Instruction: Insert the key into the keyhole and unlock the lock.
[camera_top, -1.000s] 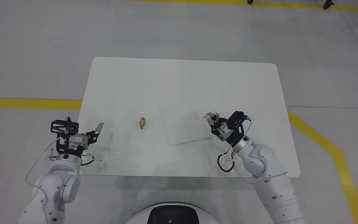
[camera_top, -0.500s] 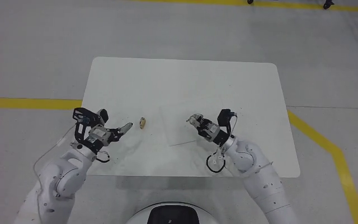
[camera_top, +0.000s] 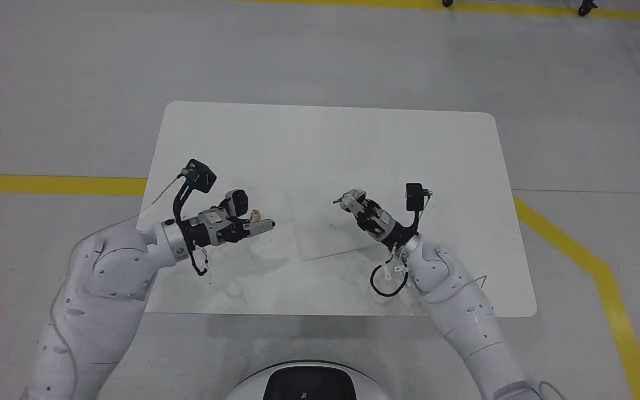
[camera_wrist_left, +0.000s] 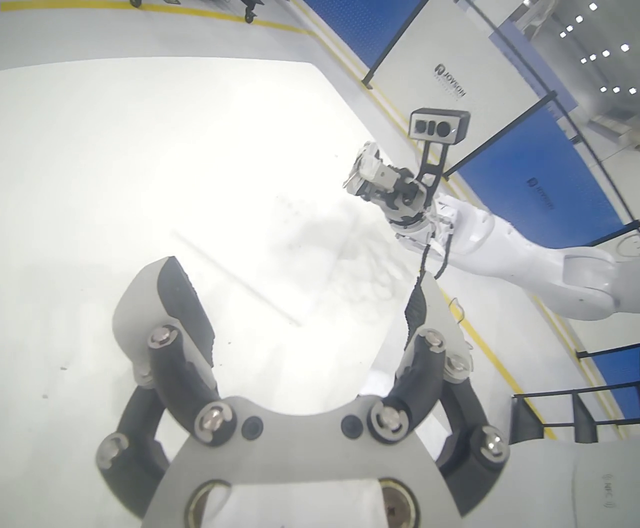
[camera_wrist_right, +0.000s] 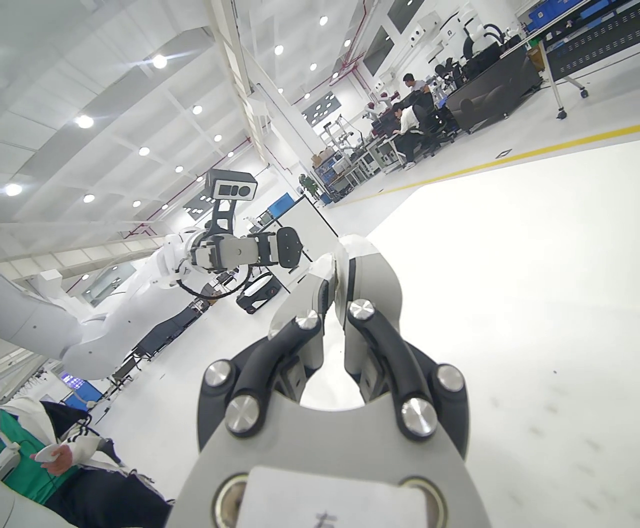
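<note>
Lock (camera_top: 256, 214) lies small and loose on the white table (camera_top: 330, 140), toward the left arm's side, with nothing pinning it. The left gripper (camera_top: 266, 226) has its jaws spread wide with bare tabletop between them in its wrist view. From above I cannot tell whether a finger touches the brass body. The right gripper (camera_wrist_left: 357, 171) hangs over the table's middle, well apart from the lock, jaws pressed together on what I take for the key (camera_wrist_left: 349, 180), a thin sliver poking past the tips.

My worries, as I judge them:
- **Unheld lock:** one brush from an open finger could slide or spin it, and I cannot make out which way the keyhole faces.
- **Off-centre grasp:** the lock could squirt out of the jaws, or end up clamped with the keyhole covered.
- **Shallow hold on the key:** it could pivot in the pads at first contact and miss the slot.
- **Early push:** bringing the key in before the lock is secured would likely shove the lock across the table.
- **Crowding:** both wrists converging on so small a target risks a knock between them.
</note>
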